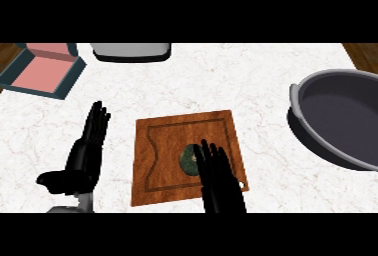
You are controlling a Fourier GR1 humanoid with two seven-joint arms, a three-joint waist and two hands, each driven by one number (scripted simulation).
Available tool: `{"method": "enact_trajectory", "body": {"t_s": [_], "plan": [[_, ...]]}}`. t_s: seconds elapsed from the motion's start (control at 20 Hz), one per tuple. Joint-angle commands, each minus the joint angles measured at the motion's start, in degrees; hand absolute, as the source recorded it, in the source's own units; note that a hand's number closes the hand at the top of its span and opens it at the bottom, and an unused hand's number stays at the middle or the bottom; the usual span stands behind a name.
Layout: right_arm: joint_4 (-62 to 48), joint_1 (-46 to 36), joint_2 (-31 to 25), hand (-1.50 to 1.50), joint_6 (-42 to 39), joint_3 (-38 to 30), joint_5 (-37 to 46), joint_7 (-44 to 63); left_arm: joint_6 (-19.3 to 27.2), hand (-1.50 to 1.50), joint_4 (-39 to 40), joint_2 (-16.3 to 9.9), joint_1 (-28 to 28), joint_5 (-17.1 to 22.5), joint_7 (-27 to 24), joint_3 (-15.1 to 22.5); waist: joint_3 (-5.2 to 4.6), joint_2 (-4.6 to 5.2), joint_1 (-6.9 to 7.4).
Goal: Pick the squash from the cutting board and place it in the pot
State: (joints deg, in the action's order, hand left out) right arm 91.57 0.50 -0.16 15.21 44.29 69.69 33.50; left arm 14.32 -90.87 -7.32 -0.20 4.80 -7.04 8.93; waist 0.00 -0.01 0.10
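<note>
So the squash (pixel 189 159) is sitting on the wooden cutting board (pixel 177 150), toward its right half, dark green and partly covered. The right hand (pixel 215 175) is stretched over the board with its fingers (pixel 209 157) straight and close together, lying over the right side of the squash, not curled round it. The left hand (pixel 87 145) rests on the white marble desk (pixel 221 80) just left of the board, fingers straight too, holding nothing. The grey pot (pixel 325 145) is off at the right edge, well apart from the board. Up top left there's a teal box with a pink inside (pixel 43 70), and a grey tray-like thing (pixel 131 51) near the top edge.
</note>
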Motion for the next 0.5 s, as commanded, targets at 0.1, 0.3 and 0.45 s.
{"method": "enact_trajectory", "body": {"t_s": [0.1,0.3,0.45], "plan": [[-7.3,-6.5,0.2,-1.5,2.6,-0.4,-3.4,1.8,-1.4,0.0,0.0,0.9,-0.2,-1.3,1.1,-1.4,0.0,0.0,0.04],[-13.0,-9.2,0.1,-1.5,6.7,-3.5,-6.5,-1.8,-3.3,0.0,5.0,0.8,-3.2,0.1,-1.6,-4.7,0.0,0.05,0.0],[-14.7,-8.8,0.1,-1.5,7.8,0.7,-5.0,-0.6,-1.0,0.0,4.3,3.6,-4.2,-2.4,0.0,-2.1,0.0,0.03,0.04]]}}
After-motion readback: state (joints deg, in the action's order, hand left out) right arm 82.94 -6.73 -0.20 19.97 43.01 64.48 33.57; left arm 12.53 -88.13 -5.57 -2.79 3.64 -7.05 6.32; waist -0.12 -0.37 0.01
